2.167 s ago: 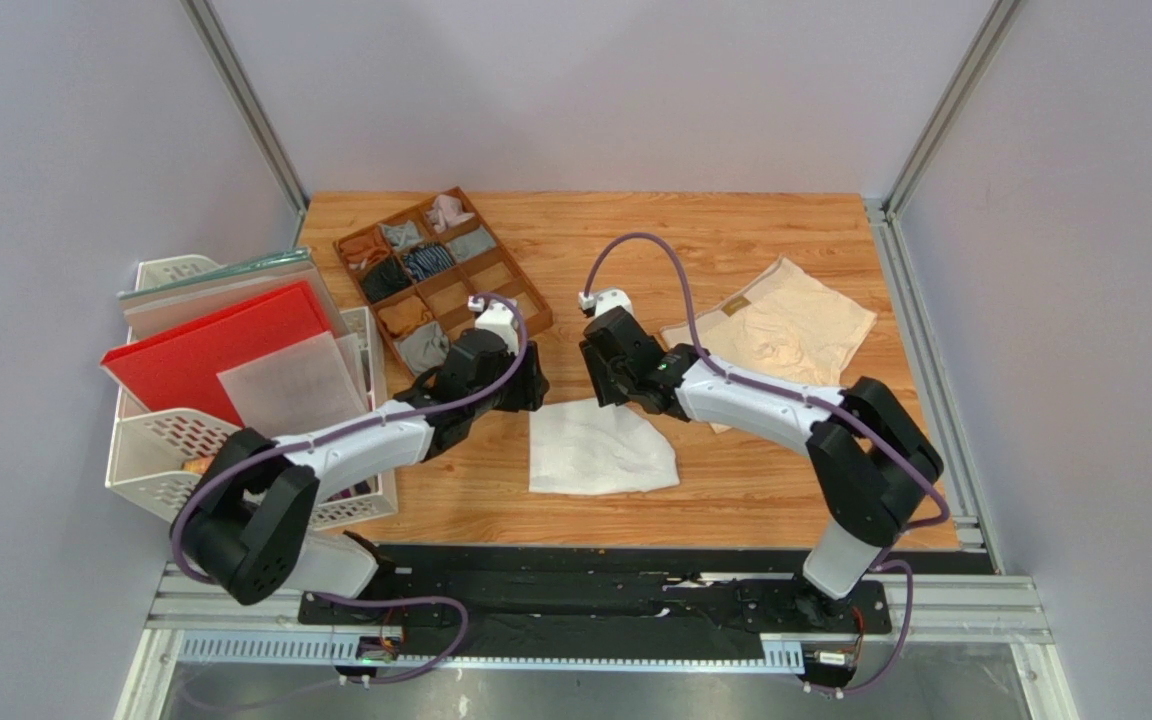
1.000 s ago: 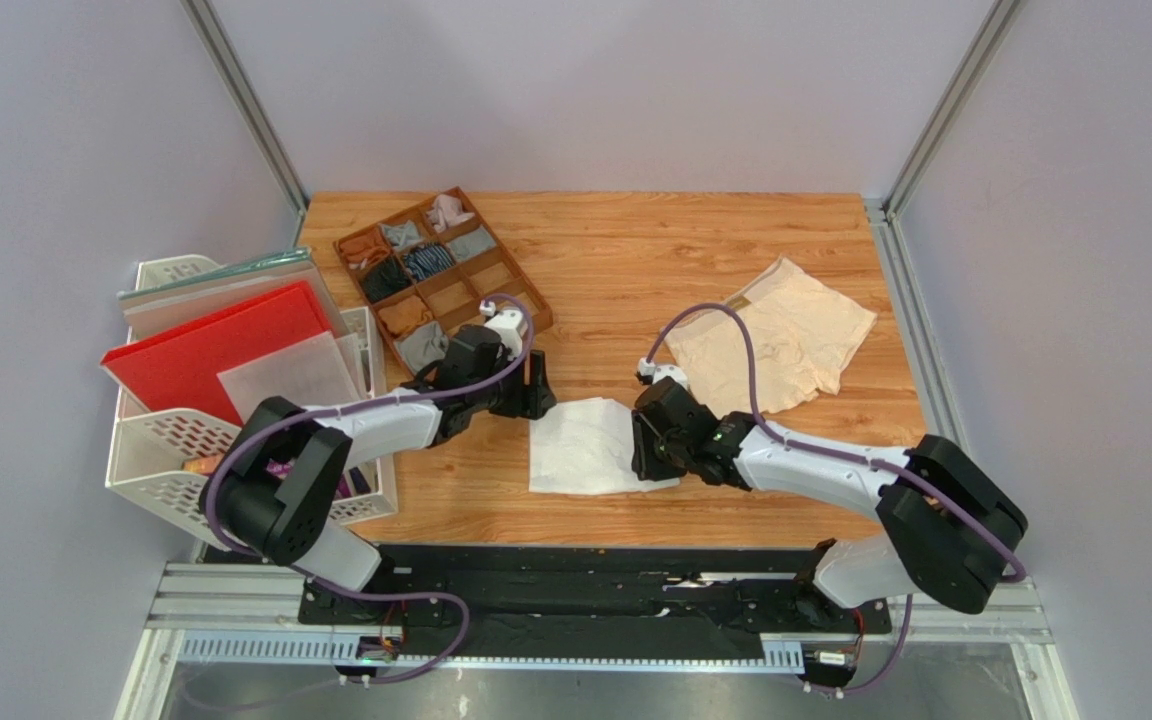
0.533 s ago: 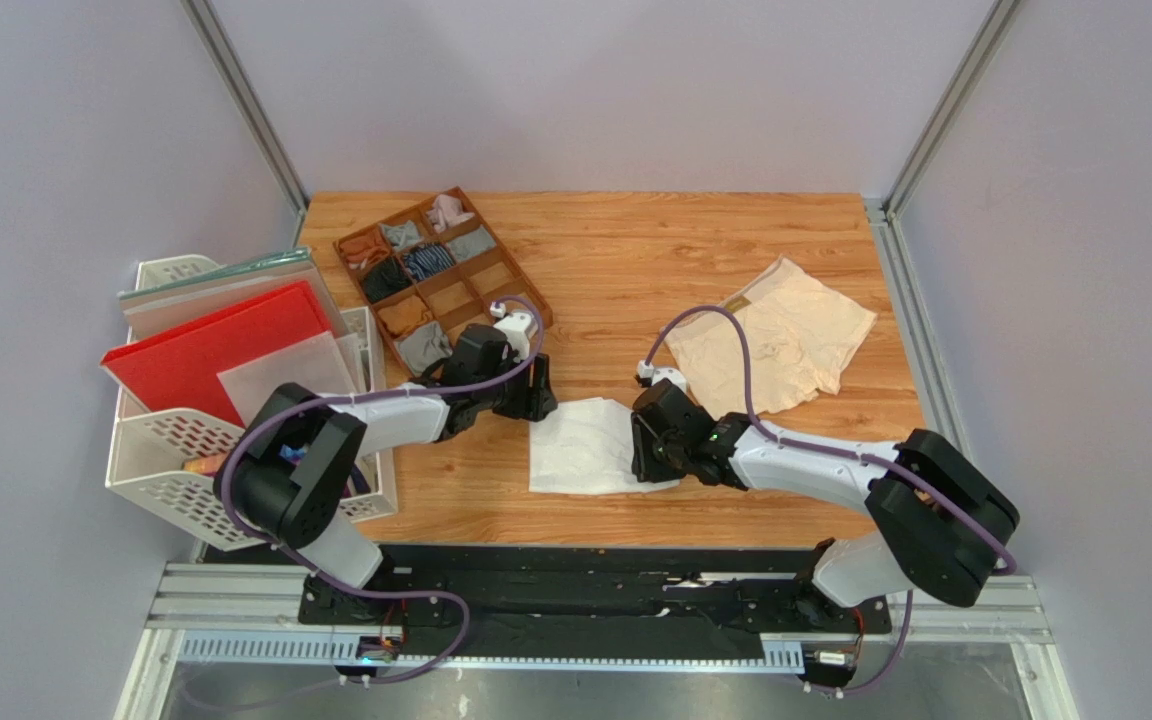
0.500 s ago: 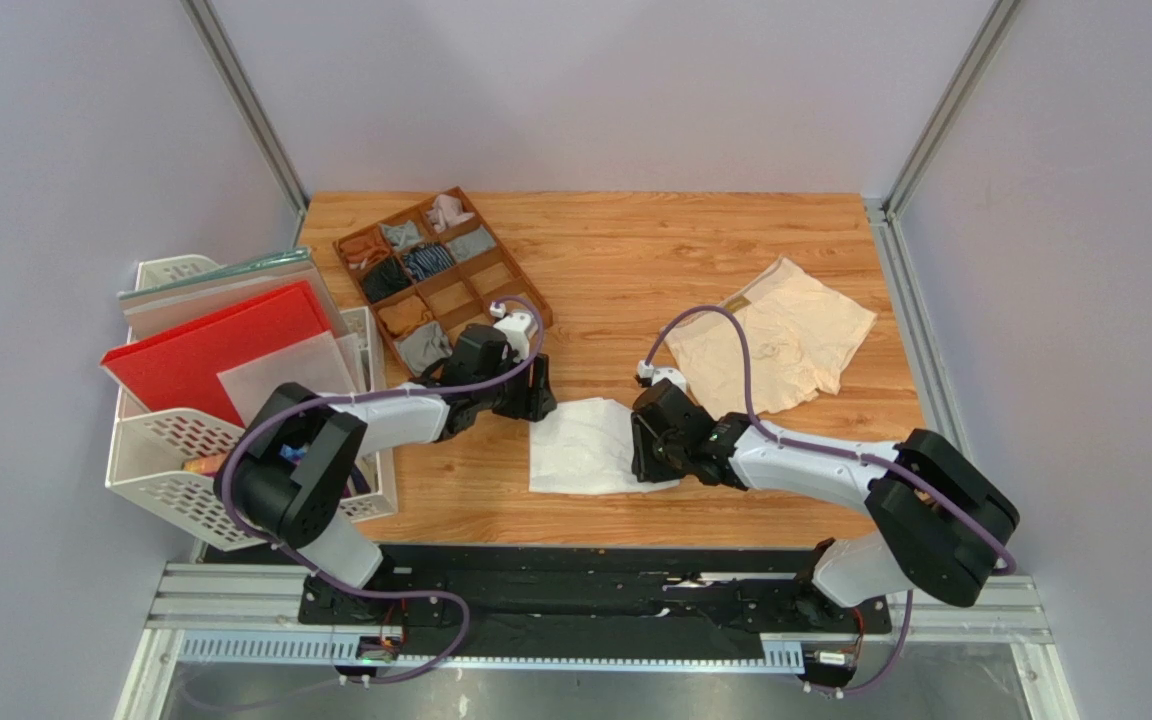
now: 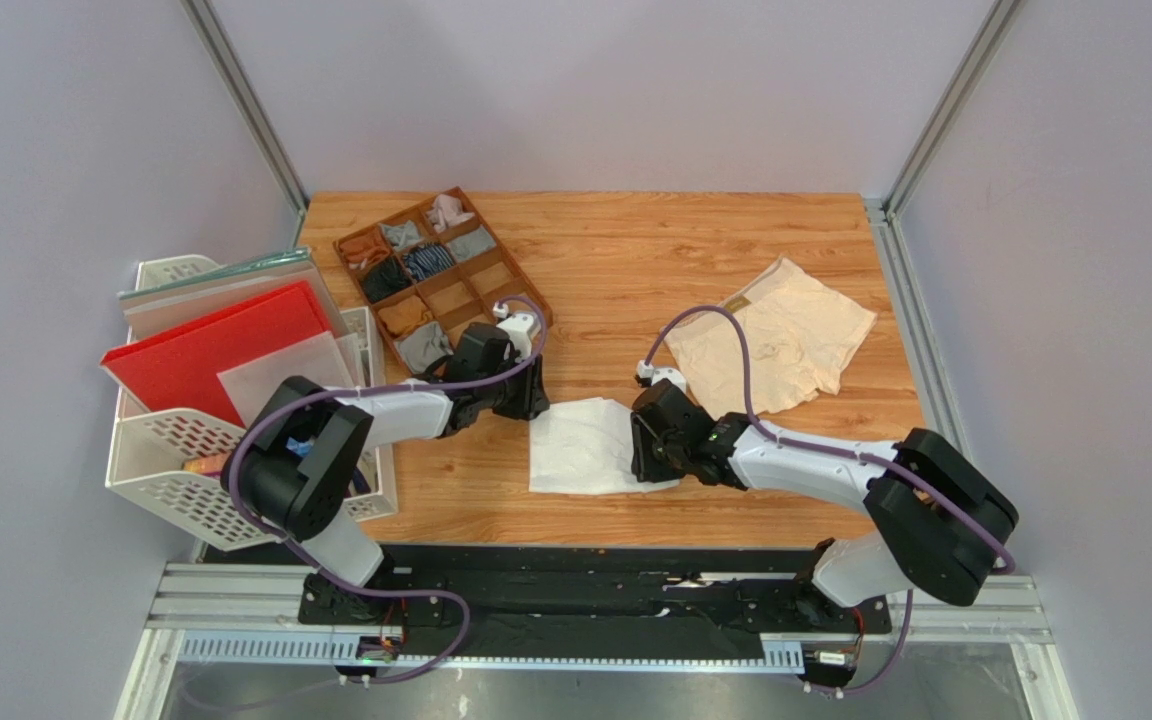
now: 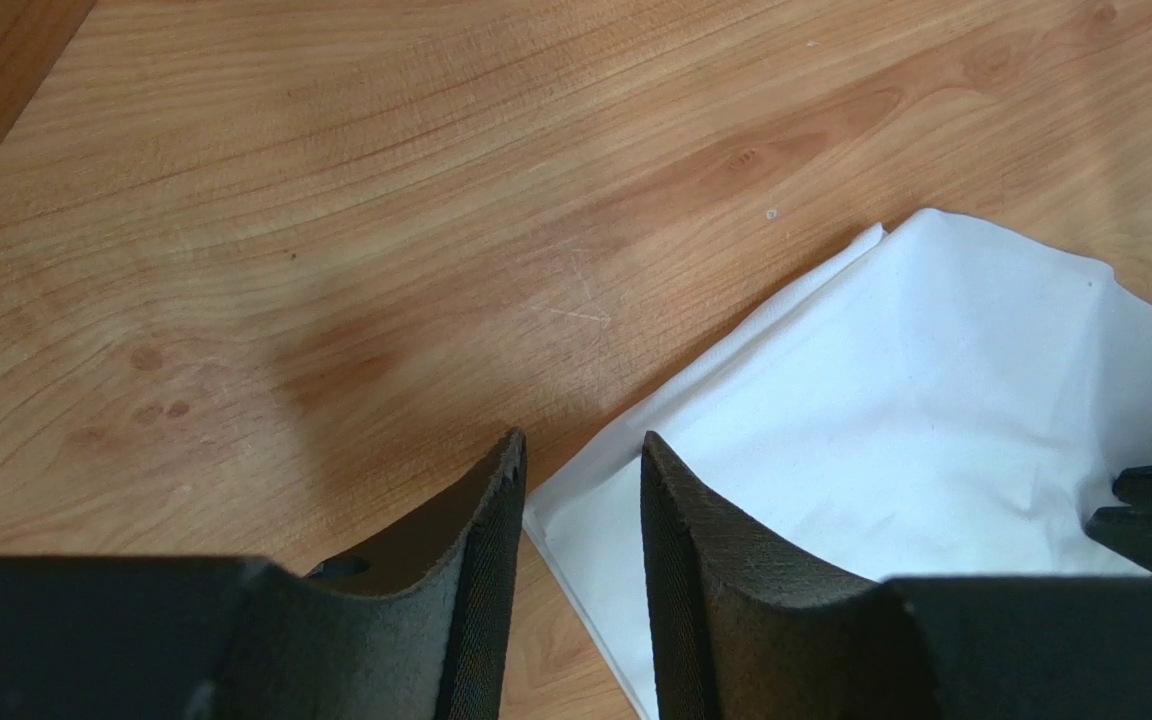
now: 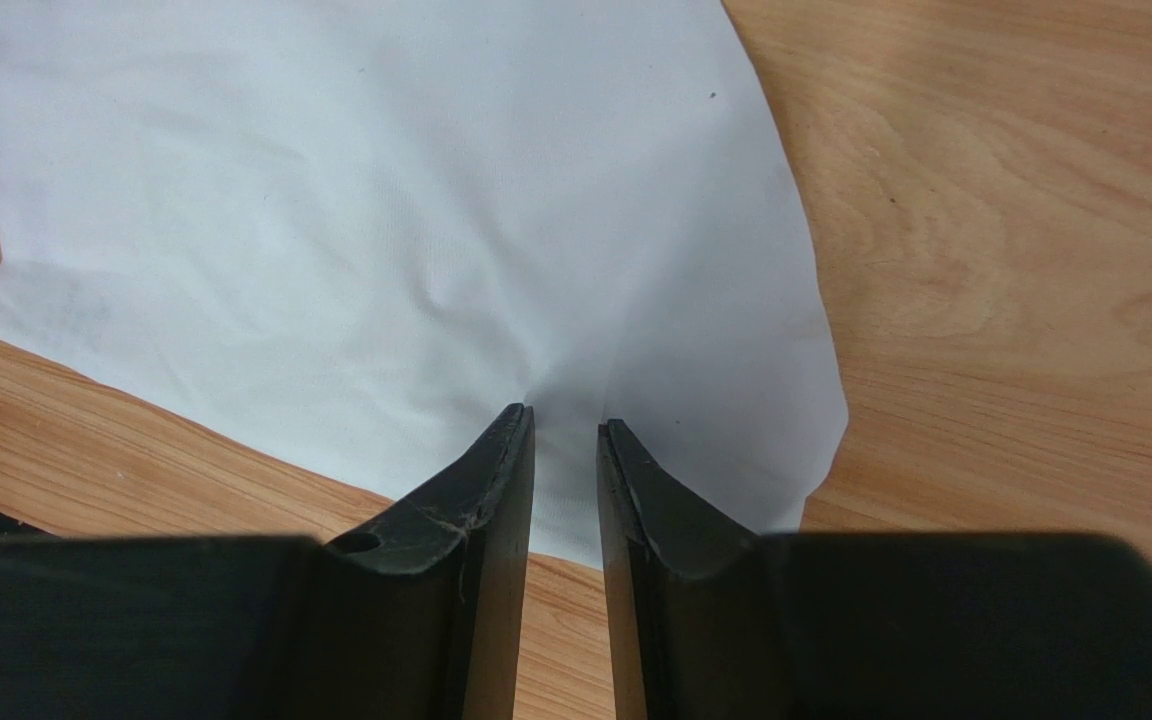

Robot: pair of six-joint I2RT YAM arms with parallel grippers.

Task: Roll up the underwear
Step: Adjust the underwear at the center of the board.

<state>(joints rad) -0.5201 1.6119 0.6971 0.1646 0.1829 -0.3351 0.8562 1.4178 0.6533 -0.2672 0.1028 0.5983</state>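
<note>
Wooden tabletop between grey walls fills the top view, where the white briefs lie flat and folded to a rough square near the middle, and the cream briefs are spread out well apart at two o'clock from them, not yet handled. A compartment tray of small rolled garments sits at eleven o'clock. The left gripper is at the white cloth's eleven o'clock corner and the right gripper at its three o'clock edge, which suggests the step is taking hold before a roll. From the left wrist, the left gripper stands a little apart astride the corner of the white briefs, with no fabric gathered; it needs to pinch next. From the right wrist, the right gripper stands a little apart on the white briefs, with creases fanning from its tips across otherwise smooth cloth.
</note>
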